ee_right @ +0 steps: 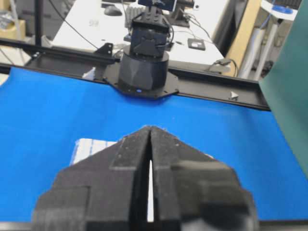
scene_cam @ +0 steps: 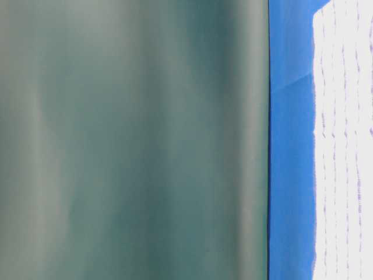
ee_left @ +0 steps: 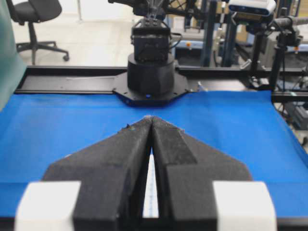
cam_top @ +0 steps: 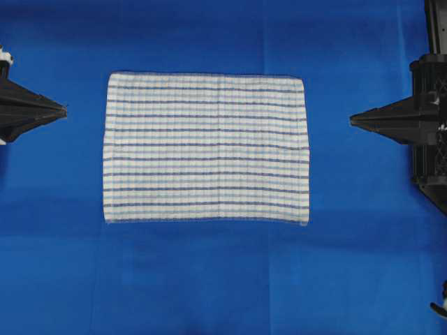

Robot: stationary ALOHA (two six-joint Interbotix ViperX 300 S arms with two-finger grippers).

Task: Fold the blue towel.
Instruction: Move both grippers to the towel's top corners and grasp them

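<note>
In the left wrist view the left hand [ee_left: 150, 120] fills the foreground, its two black foam-faced fingers [ee_left: 120, 154] pressed tip to tip with nothing between them. Through the thin slit lower down a sliver of the blue-striped white towel [ee_left: 150, 192] shows. Beyond the tips lies the blue cloth covering [ee_left: 240, 125] of the worktop, and past its far edge stands the round black base of the opposite arm [ee_left: 150, 72], with an office chair [ee_left: 36, 19] and lab stands further back.

The right wrist view reads much the same: the right hand [ee_right: 150, 129] is closed tip to tip and holds nothing, a corner of the towel shows just left of it, and the other arm's base [ee_right: 143, 67] sits at the far edge before a white desk [ee_right: 96, 24].

From overhead, the towel [cam_top: 206, 148] lies spread flat and unfolded at the middle of the blue covering [cam_top: 209, 279], a white rectangle with thin light and dark blue stripes, its long sides running left to right. The left hand [cam_top: 63, 109] points at its left edge from well apart, and the right hand [cam_top: 353, 121] points at its right edge, also apart, neither touching it.

The table-level view is mostly blocked by a blurred grey-green surface [scene_cam: 134, 140], probably a curtain or panel close to the lens; a strip of blue covering and the towel's overexposed edge [scene_cam: 344, 146] show at the right.
</note>
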